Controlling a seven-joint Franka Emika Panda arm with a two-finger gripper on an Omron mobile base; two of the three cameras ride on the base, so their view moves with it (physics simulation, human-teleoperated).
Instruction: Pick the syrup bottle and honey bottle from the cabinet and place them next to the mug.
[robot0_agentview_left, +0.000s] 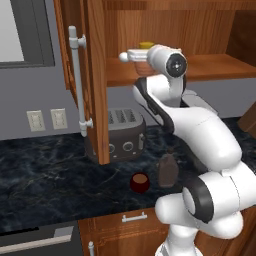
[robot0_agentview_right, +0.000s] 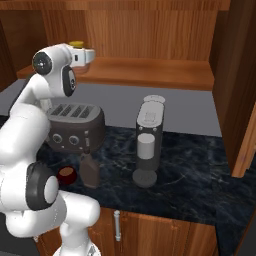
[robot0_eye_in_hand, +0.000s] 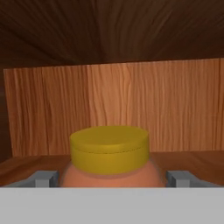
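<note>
- Dark marbled counter (robot0_agentview_left: 45, 175) ran below the cabinet (robot0_agentview_left: 95, 75), whose door stood open with its silver bar handle (robot0_agentview_left: 77, 80) facing out.
- On the cabinet shelf (robot0_agentview_right: 150, 70) sat the honey bottle (robot0_eye_in_hand: 109, 166), its yellow cap (robot0_eye_in_hand: 109, 148) close in front of the hand camera.
- The gripper (robot0_eye_in_hand: 111, 178) reached onto the shelf, one fingertip (robot0_eye_in_hand: 43, 178) on each side of the honey bottle's body; whether the pads pressed on it or stood just clear could not be told.
- The syrup bottle (robot0_agentview_left: 168, 170) stood upright on the counter, just beside the mug (robot0_agentview_left: 140, 182), both in front of the toaster (robot0_agentview_left: 122, 135).
- A grey coffee machine (robot0_agentview_right: 148, 142) stood further right on the counter, well apart from the mug.
</note>
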